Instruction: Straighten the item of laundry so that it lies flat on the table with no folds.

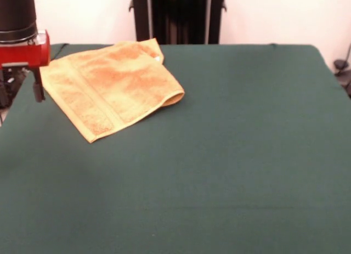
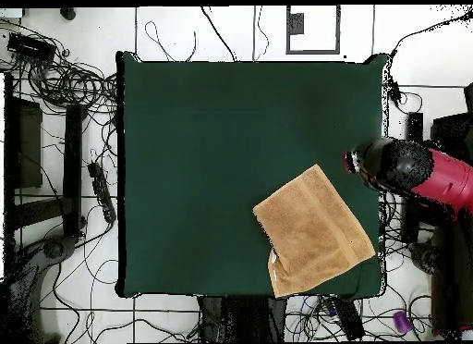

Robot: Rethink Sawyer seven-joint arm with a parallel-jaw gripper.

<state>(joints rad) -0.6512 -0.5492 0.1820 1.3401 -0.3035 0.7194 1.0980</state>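
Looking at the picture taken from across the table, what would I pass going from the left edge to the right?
Red and black robot arm with its gripper → orange-tan terry towel, partly folded → a bare stretch of the dark green cloth-covered table.

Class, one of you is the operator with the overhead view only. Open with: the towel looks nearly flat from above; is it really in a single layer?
Observer: No. The front view shows the towel doubled over, with a rounded fold along one side.
Operator: Is the gripper on the cloth?
Observer: The gripper hangs beside the towel's corner, off the cloth.
Operator: Any tag?
Observer: A small white tag shows at the far edge.
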